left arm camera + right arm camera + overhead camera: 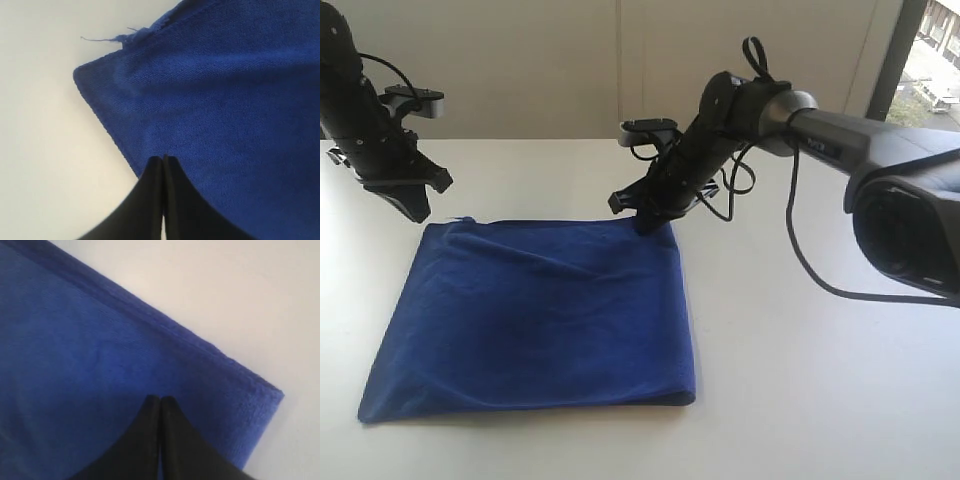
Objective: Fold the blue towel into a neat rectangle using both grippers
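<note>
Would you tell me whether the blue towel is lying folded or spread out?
Folded: the blue towel lies flat, and both wrist views show doubled layers at its corners.

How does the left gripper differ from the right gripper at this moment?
The left gripper is at the blue towel's far left corner, the right gripper at its far right corner. The left gripper's corner shows a loose thread; the right gripper's corner looks neat. Both are shut, holding nothing.
</note>
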Controlling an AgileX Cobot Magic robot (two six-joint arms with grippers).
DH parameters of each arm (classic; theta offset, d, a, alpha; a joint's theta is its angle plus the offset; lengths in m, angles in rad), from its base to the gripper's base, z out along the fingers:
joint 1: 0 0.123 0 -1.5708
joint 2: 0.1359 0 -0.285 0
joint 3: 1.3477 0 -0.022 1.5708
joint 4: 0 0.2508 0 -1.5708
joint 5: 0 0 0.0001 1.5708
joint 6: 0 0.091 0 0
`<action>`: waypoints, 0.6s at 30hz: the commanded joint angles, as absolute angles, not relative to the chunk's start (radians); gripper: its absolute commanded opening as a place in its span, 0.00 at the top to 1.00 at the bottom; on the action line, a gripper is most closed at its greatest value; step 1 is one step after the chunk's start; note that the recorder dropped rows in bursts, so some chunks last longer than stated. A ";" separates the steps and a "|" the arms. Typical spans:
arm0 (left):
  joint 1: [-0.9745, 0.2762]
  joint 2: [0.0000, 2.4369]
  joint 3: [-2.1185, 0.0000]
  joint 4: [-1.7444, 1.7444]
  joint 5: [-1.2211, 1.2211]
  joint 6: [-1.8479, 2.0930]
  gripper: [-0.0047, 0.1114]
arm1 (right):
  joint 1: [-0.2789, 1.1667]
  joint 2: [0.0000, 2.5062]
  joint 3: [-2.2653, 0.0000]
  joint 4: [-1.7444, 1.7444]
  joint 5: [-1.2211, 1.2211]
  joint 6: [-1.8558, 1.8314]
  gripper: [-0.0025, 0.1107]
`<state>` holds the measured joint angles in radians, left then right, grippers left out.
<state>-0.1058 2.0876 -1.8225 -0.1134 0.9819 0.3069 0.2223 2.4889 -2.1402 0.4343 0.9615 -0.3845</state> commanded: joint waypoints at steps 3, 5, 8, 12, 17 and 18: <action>-0.102 2.073 -1.827 -0.129 0.988 0.317 0.95 | 0.209 2.540 -2.141 0.286 0.932 -0.305 0.98; -0.102 2.073 -1.827 -0.129 0.984 0.317 0.95 | 0.203 2.545 -2.141 0.172 0.939 -0.247 0.98; -0.102 2.073 -1.827 -0.134 0.973 0.317 0.95 | 0.185 2.545 -2.141 0.092 0.962 -0.199 0.98; -0.102 2.073 -1.827 -0.152 0.962 0.322 0.95 | 0.145 2.545 -2.141 0.035 1.025 -0.168 0.98; -0.102 2.071 -1.827 -0.173 0.942 0.344 0.95 | 0.095 2.545 -2.141 -0.033 1.151 -0.146 0.98; -0.102 2.070 -1.827 -0.173 0.928 0.339 0.96 | 0.084 2.545 -2.141 -0.035 1.187 -0.146 0.98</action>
<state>-0.1058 2.0876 -1.8225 -0.1549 0.9441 0.3354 0.1264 2.5116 -2.1606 0.0625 1.0355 -0.1559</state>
